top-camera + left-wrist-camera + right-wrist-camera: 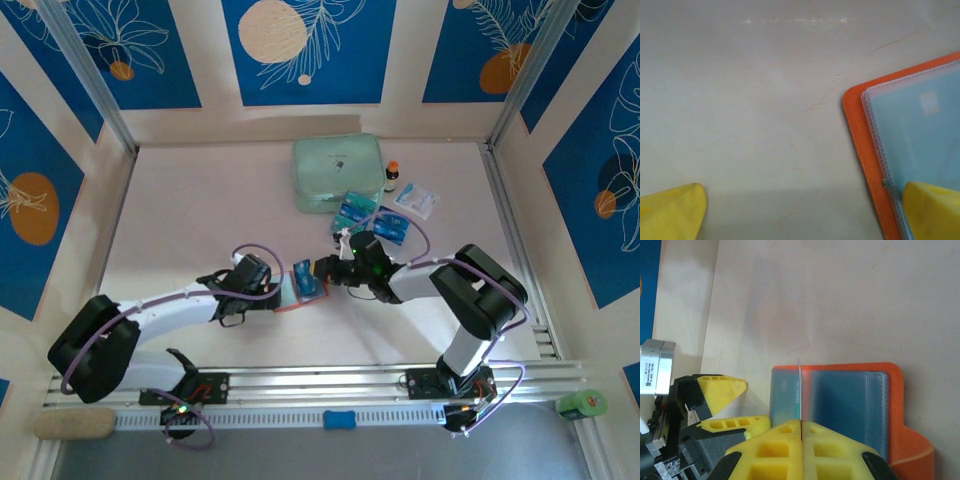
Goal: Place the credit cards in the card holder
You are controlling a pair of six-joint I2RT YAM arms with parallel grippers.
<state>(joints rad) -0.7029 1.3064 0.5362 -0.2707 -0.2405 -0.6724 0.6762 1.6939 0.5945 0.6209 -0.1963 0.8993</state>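
Note:
The orange card holder (894, 390) lies open on the table, its clear sleeves (847, 405) fanned flat. A thin teal credit card (799, 390), seen edge-on, stands upright over the holder's fold with my right gripper (801, 422) shut on it. My left gripper (802, 215) is open at the holder's left edge (855, 130); one yellow finger (932, 210) rests on a sleeve, the other (670, 210) is over bare table. From above, both grippers (278, 292) (326, 268) meet at the holder (292, 307). More credit cards (354, 210) (391, 226) lie behind the right gripper.
A large mint-green zip case (337, 172) lies at the back centre. Beside it stand a small bottle (391, 175) and a white-and-blue packet (416, 200). Metal frame posts and walls close the table on both sides. A green roll (582, 404) sits at the near right corner.

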